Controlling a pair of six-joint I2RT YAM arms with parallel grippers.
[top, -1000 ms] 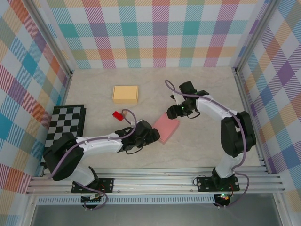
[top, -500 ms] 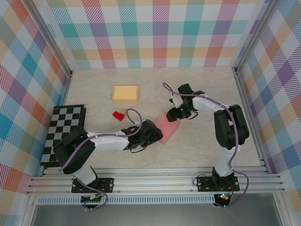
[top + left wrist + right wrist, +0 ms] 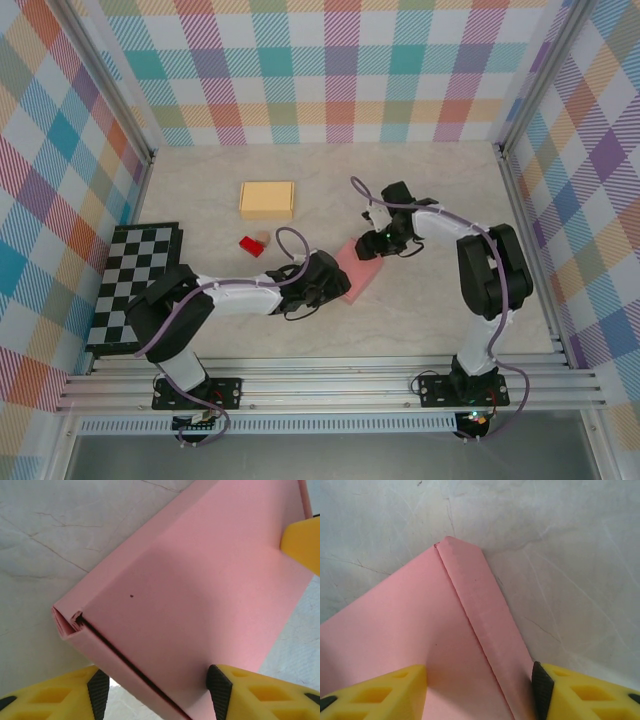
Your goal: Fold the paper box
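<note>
Pink paper box [image 3: 357, 270] lies flat mid-tabletop [image 3: 430, 190] and looks closed. Left gripper [image 3: 157, 689] straddles its near corner, jaws parted, gap beside one pad, so not clamped. Right gripper [image 3: 480, 680] straddles the far corner at the folded edge; can't tell if it's clamped. Probably bracing both ends to crease the folds.

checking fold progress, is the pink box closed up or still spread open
Closed: the pink box has its lid lying flat, only a thin dark seam along one edge.

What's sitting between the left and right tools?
Pink paper box, in the top view: left tool at its near-left end, right tool at its far end.
</note>
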